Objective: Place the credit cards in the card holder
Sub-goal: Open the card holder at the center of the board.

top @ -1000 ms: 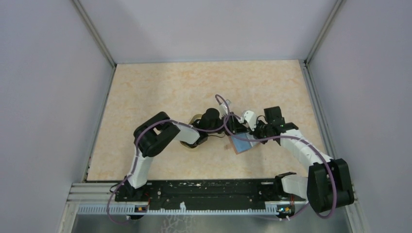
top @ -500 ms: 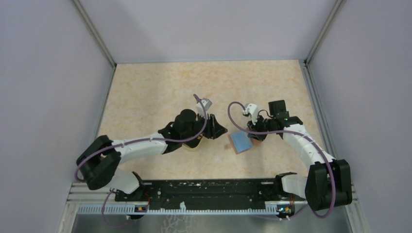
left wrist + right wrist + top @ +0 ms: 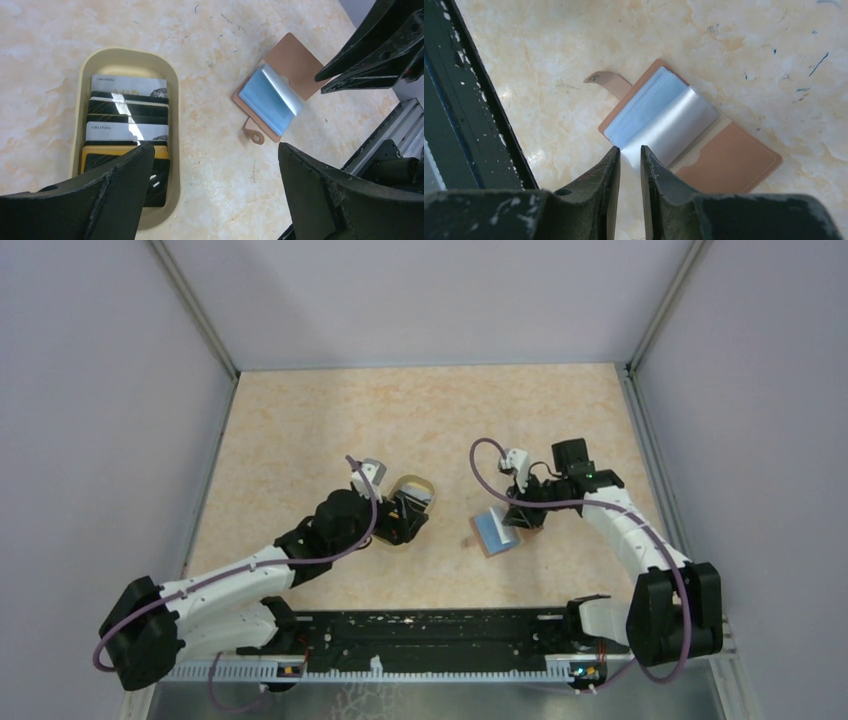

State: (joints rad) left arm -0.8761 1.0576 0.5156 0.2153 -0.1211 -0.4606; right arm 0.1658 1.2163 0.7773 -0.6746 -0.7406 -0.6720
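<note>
stage: early, no card visibly in a sleeve | credit cards: stacked in oval dish | card holder: open on worktop beside dish | left gripper: fingers wide apart above dish, empty | right gripper: fingers narrowly apart at holder's sleeve edge

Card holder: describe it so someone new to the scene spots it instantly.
On the beige marbled table, look right of centre, at the tips of the right claw. The card holder lies open and flat there: reddish-brown cover, light blue sleeves, small tab. Unlike the cream oval dish of cards to its left, it is flat and rectangular.
</note>
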